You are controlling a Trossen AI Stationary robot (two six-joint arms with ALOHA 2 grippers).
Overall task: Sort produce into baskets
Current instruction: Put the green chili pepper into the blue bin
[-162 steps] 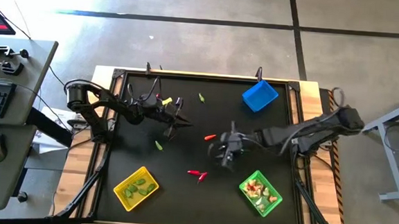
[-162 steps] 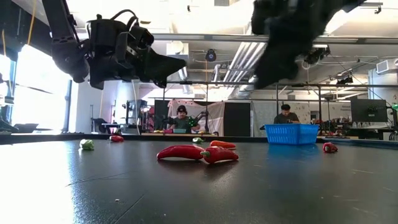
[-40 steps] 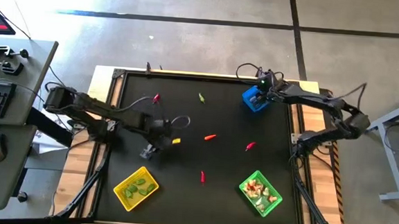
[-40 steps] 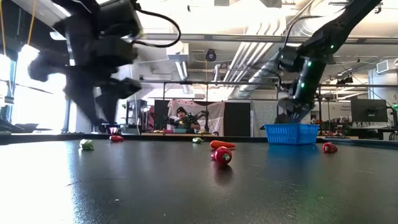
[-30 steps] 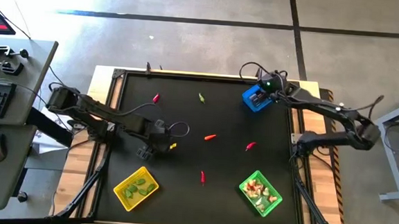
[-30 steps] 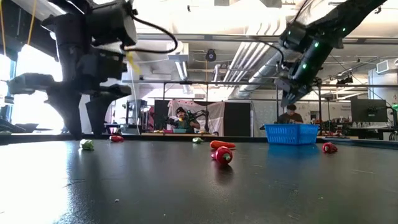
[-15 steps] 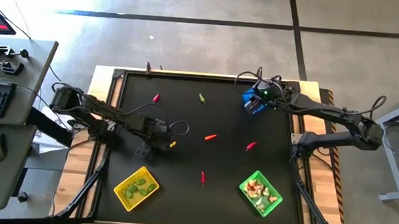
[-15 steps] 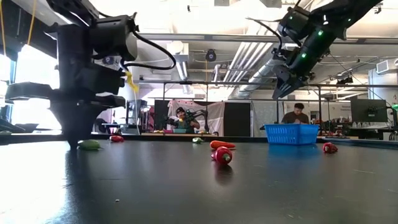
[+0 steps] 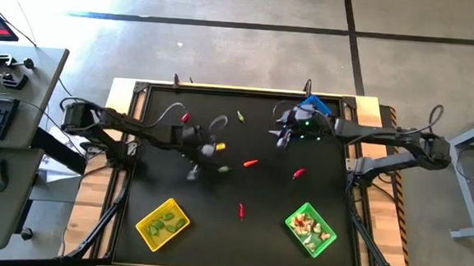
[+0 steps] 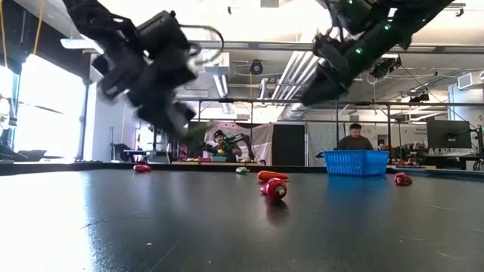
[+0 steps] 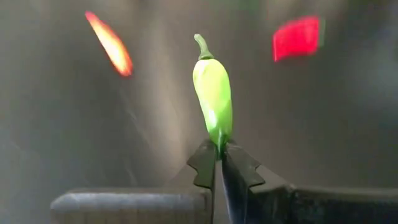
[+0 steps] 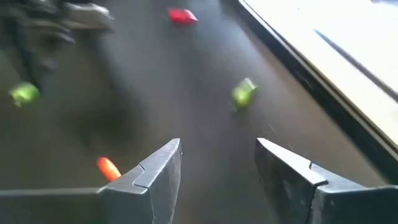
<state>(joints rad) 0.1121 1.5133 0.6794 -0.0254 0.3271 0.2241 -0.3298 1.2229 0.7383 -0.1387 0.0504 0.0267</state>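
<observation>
Since half a second back: lifted off the table with the green pepper (image 9: 223, 168), left gripper (image 9: 211, 159) now raised and swung toward the table's middle; right gripper (image 9: 282, 136) drawn away from the blue basket (image 9: 315, 106) at the far right corner, inward along the far edge.

High view: green pepper pinched at the left gripper's tip, over bare table left of centre. Yellow basket (image 9: 162, 223) near the near left corner, already holding green pieces; green basket (image 9: 309, 229) near the near right corner, holding pale bulbs. Loose on the table: orange piece (image 9: 251, 162) mid-table, red chilies (image 9: 298, 174) and (image 9: 241, 210), one more (image 9: 185, 117) and a green pod (image 9: 240, 115) toward the far edge.

Low view: left gripper (image 10: 181, 121) blurred, well above the surface; right gripper (image 10: 318, 89) high as well.

Left wrist view: jaws together on the pepper's (image 11: 212, 93) very tip, most of it sticking out beyond the fingers (image 11: 205, 163).

Right wrist view: fingers (image 12: 158, 168) spread wide, nothing between them, pod (image 12: 244, 92) ahead.

Best done, by judgement: carry smoothly to the right gripper, to hand over for the blue basket, no jerks given so slim a hold; have the right jaws close on it before letting go.
</observation>
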